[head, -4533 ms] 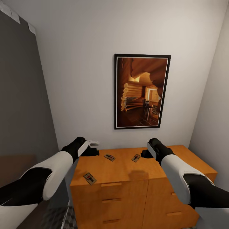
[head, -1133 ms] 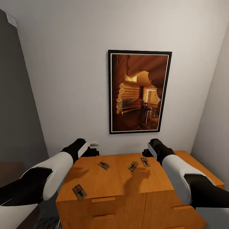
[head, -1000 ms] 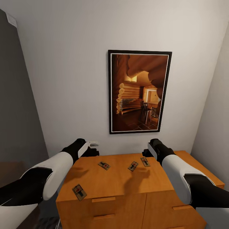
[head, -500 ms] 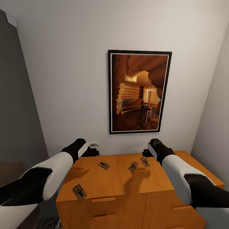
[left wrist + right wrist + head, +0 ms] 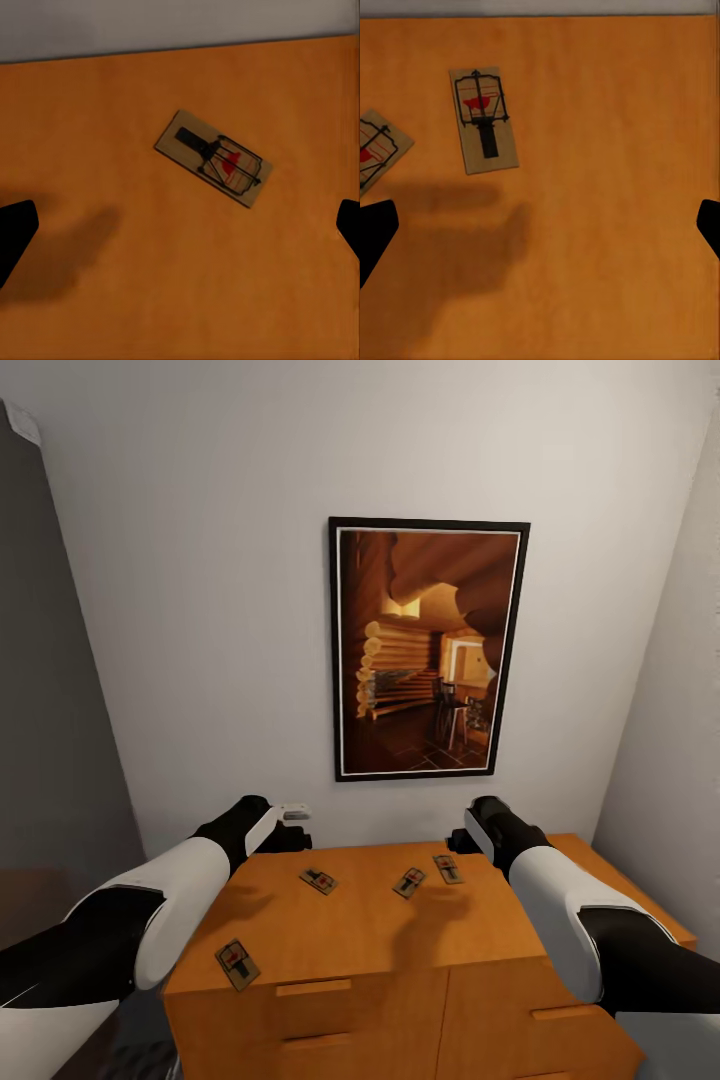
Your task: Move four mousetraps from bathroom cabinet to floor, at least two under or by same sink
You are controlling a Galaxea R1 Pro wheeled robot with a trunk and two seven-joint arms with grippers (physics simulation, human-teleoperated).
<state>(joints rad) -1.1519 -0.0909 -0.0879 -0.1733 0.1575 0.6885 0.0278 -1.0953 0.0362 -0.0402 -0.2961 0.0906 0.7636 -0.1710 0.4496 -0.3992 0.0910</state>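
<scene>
Mousetraps, four of them, lie flat on the cabinet top (image 5: 360, 930), none held. Left gripper (image 5: 180, 229) hangs above the top with its jaws spread wide; only the dark tips of its fingers (image 5: 15, 234) show at the edges of the left wrist view, nothing between them and touching nothing. Just beyond it lies a mousetrap (image 5: 213, 158), slanted, with wire bar and red patch. In the head view the left gripper (image 5: 285, 825) sits at the far left corner of the cabinet, fingers hard to make out against the black wrist. Right gripper (image 5: 540, 225) is likewise wide, empty, with finger tips (image 5: 375, 229) cut off at the frame edges; it hovers over bare wood. Beside its gap a second mousetrap (image 5: 484, 119) lies whole, and a third mousetrap (image 5: 376, 154) is cut off by the frame edge. In the head view the right gripper (image 5: 462, 842) is largely hidden behind its own wrist, so its opening cannot be read there. Head view shows three traps in a loose row toward the far side: one left (image 5: 318, 880), one middle (image 5: 408, 882), one right (image 5: 447, 868), near the right gripper. The fourth mousetrap (image 5: 237, 964) lies apart at the near left edge. Drawer fronts with bar handles (image 5: 313, 987) are partly hidden by the arms. A framed picture (image 5: 428, 648) hangs on the white wall behind.
</scene>
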